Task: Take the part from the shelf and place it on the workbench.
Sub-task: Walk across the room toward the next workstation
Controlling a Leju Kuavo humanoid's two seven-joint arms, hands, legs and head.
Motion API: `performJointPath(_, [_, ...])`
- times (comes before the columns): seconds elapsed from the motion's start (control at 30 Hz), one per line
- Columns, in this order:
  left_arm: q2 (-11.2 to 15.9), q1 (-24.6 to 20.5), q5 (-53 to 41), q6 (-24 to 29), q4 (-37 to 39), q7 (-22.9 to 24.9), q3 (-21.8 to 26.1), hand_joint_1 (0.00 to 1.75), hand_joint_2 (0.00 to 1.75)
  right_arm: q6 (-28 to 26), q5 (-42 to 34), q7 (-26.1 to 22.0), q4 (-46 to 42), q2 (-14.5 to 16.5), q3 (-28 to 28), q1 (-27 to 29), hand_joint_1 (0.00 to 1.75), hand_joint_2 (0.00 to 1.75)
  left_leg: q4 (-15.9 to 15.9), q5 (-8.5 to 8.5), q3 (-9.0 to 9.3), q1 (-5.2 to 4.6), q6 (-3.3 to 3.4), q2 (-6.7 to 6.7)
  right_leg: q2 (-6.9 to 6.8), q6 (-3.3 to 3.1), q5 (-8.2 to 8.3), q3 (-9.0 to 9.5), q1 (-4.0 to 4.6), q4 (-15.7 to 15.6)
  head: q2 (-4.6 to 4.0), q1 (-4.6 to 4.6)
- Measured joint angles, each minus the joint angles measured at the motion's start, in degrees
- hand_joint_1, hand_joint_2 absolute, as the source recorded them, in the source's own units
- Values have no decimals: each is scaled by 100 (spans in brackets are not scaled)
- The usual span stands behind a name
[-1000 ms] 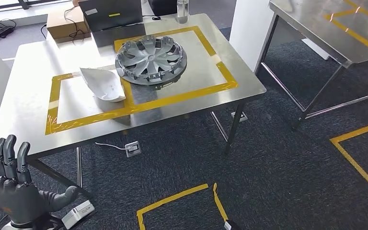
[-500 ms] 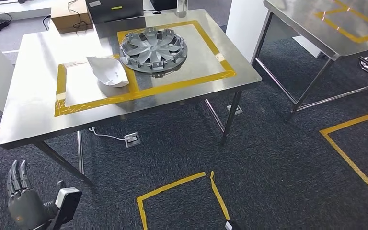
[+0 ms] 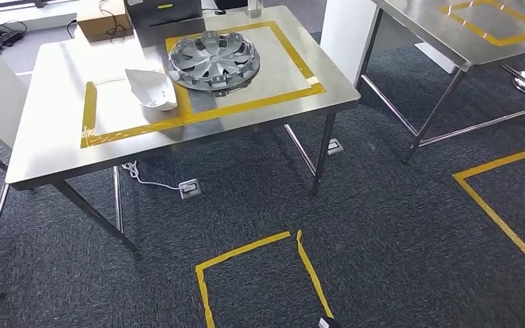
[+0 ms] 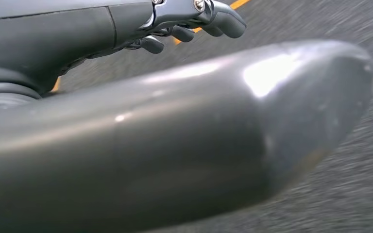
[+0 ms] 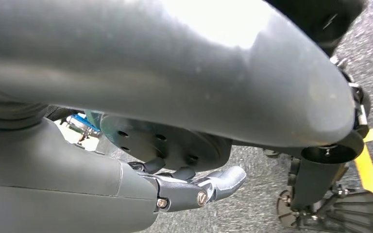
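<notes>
hubcap [image 3: 211, 61] on workbench [image 3: 55, 102] | left hand [image 4: 126, 136] empty, fingers apart | right hand [image 5: 184, 189] likewise

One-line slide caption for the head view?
Steel workbench bearing a silver hubcap and a white part inside yellow-taped squares, seen from above over dark carpet.

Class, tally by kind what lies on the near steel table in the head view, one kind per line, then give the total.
Wheel cover: 1
White part: 1
Cardboard box: 1
Black case: 1
Clear bottle: 1
Total: 5
</notes>
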Motion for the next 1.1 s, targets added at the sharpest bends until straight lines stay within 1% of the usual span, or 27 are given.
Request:
performJointPath(0.07, [8, -37, 122, -148, 142, 352, 77, 0, 0, 3, 15, 2, -1, -15, 6, -17, 0, 0, -788, -27, 587, 11, 12, -31, -8, 79, 91, -82, -6, 32, 0, 7])
performJointPath(0.1, [8, -59, 304, -237, 216, 740, 148, 0, 0, 10, 28, -1, -2, -27, 14, -27, 0, 0, -1038, -92, 738, 0, 50, -52, -6, 120, 139, -100, -8, 40, -1, 12])
performJointPath(0.13, [0, -77, 635, -282, 284, 1254, 282, 0, 0, 22, 47, -4, -2, -38, 24, -33, 0, 0, -1144, -127, 773, -29, 105, -62, 1, 162, 193, -118, -18, 34, -1, 16])
performJointPath(0.2, [-50, -82, 1531, -183, 376, 2163, 771, 0, 0, 55, 81, -41, -1, -67, 44, -28, 0, 0, -1147, -52, 686, -57, 242, -34, 35, 249, 261, -151, -52, 32, -1, 5])
performJointPath(0.23, [-76, -64, 1919, -106, 398, 2363, 1094, 0, 0, 68, 103, -72, -1, -87, 53, -16, 0, 0, -1148, 5, 630, -68, 312, -8, 50, 283, 168, -192, -69, 100, 0, 2])
performJointPath(0.27, [-101, -41, 2120, -62, 415, 2397, 1375, 0, 0, 76, 128, -102, 0, -110, 67, -3, 0, 0, -1154, 72, 559, -73, 376, 10, 60, 306, -33, -256, -79, 266, 0, 1])
performJointPath(0.3, [-113, -19, 2153, -52, 433, 2319, 1573, 0, 0, 80, 162, -125, 0, -127, 93, 2, 0, 0, -1154, 142, 471, -81, 423, 18, 64, 314, -332, -344, -80, 549, 0, 8])
performJointPath(0.37, [-137, 3, 2032, -92, 460, 2074, 1803, 0, 0, 89, 216, -137, 0, -154, 159, 0, 0, 0, -1146, 297, 271, -116, 469, 11, 69, 306, -873, -505, -55, 1279, 0, 15])
performJointPath(0.4, [-143, 3, 1977, -146, 466, 1932, 1876, 0, 0, 100, 227, -138, 0, -163, 186, -5, 0, 0, -1137, 376, 169, -133, 477, 11, 72, 292, -968, -514, -32, 1551, 0, 16])
performJointPath(0.43, [-145, 2, 1935, -221, 471, 1770, 1938, 0, 0, 120, 228, -137, 0, -173, 204, -8, 0, 0, -1121, 453, 66, -148, 478, 14, 73, 270, -916, -439, -7, 1664, 0, 15])
performJointPath(0.47, [-143, -1, 1876, -307, 477, 1590, 1983, 0, 0, 144, 237, -136, 0, -179, 220, -9, 0, 0, -1096, 525, -40, -157, 474, 19, 74, 242, -759, -261, 20, 1583, 0, 15])
performJointPath(0.5, [-138, -9, 1806, -394, 483, 1397, 2004, 0, 0, 165, 254, -135, -1, -185, 243, -14, 0, 0, -1066, 591, -146, -162, 466, 22, 73, 212, -595, 9, 48, 1320, 0, 14])
performJointPath(0.53, [-131, -26, 1731, -470, 487, 1197, 2008, 0, 0, 184, 280, -132, -1, -191, 272, -27, 0, 0, -1035, 659, -239, -166, 451, 23, 71, 168, -555, 336, 78, 905, 0, 15])
performJointPath(0.57, [-123, -49, 1654, -531, 490, 989, 2008, 0, 0, 198, 309, -115, -2, -199, 297, -48, 0, 0, -1013, 721, -306, -169, 431, 24, 70, 127, -594, 636, 104, 474, 0, 13])
performJointPath(0.6, [-115, -77, 1585, -578, 491, 784, 2007, 0, 0, 209, 330, -96, -2, -205, 319, -69, 0, 0, -1011, 784, -339, -170, 404, 26, 68, 84, -678, 835, 126, 140, 0, 11])
performJointPath(0.63, [-108, -110, 1516, -611, 492, 581, 1999, 0, 0, 218, 341, -77, -2, -209, 337, -88, 0, 0, -1026, 850, -350, -166, 373, 29, 64, 42, -761, 926, 145, -66, 0, 14])
performJointPath(0.7, [-92, -178, 1370, -648, 498, 312, 1965, 0, 0, 196, 312, -57, -2, -207, 362, -103, 0, 0, -1091, 984, -356, -155, 308, 30, 49, -29, -665, 869, 147, -137, 0, 20])
performJointPath(0.73, [-86, -209, 1297, -654, 502, 267, 1938, 0, 0, 172, 282, -58, -2, -198, 371, -108, 0, 0, -1094, 973, -380, -153, 277, 19, 37, -64, -580, 817, 136, -153, 0, 23])
performJointPath(0.77, [-84, -235, 1231, -656, 509, 291, 1909, 0, 0, 143, 248, -56, -2, -191, 375, -110, 0, 0, -1022, 835, -415, -150, 245, 8, 28, -95, -484, 748, 118, -175, 0, 18])
performJointPath(0.8, [-83, -257, 1177, -656, 516, 342, 1878, 0, 0, 111, 216, -53, -2, -181, 375, -109, 0, 0, -845, 580, -467, -143, 215, -2, 22, -117, -388, 665, 99, -192, 0, 12])
performJointPath(0.87, [-89, -302, 1120, -656, 533, 451, 1827, 0, 0, 71, 173, -42, -2, -173, 375, -104, 0, 0, -221, -55, -559, -114, 153, -8, 18, -130, -234, 479, 92, -188, 0, 3])
performJointPath(0.9, [-89, -323, 1108, -656, 540, 506, 1808, 0, 0, 53, 156, -37, -2, -169, 375, -100, 0, 0, 112, -215, -575, -100, 128, -7, 10, -123, -157, 378, 90, -181, 0, 3])
performJointPath(0.93, [-89, -335, 1102, -656, 546, 580, 1796, 0, 0, 43, 139, -34, -2, -167, 375, -99, 0, 0, 339, -211, -529, -87, 107, -7, 0, -108, -78, 266, 86, -169, 0, 4])
performJointPath(0.97, [-88, -337, 1100, -656, 551, 666, 1787, 0, 0, 29, 123, -35, -2, -166, 375, -99, 0, 0, 412, -91, -415, -75, 92, -6, -10, -89, -2, 150, 79, -153, 0, 4])
performJointPath(1.0, [-87, -327, 1111, -655, 555, 765, 1785, 0, 0, 10, 107, -35, -2, -165, 375, -100, 0, 0, 293, 61, -208, -61, 80, -7, -15, -65, 70, 39, 69, -130, 0, 5])
performJointPath(1.03, [-88, -311, 1125, -652, 559, 861, 1785, 0, 0, -12, 89, -35, -2, -165, 375, -100, 0, 0, -2, 129, 87, -45, 71, -9, -15, -35, 133, -58, 61, -98, -1, 4])
performJointPath(1.1, [-90, -284, 1186, -648, 567, 1006, 1786, 0, 0, -44, 59, -15, -2, -164, 375, -96, 0, 0, -810, -35, 704, -51, 94, -26, -18, 35, 242, -198, 53, -37, -1, 6])
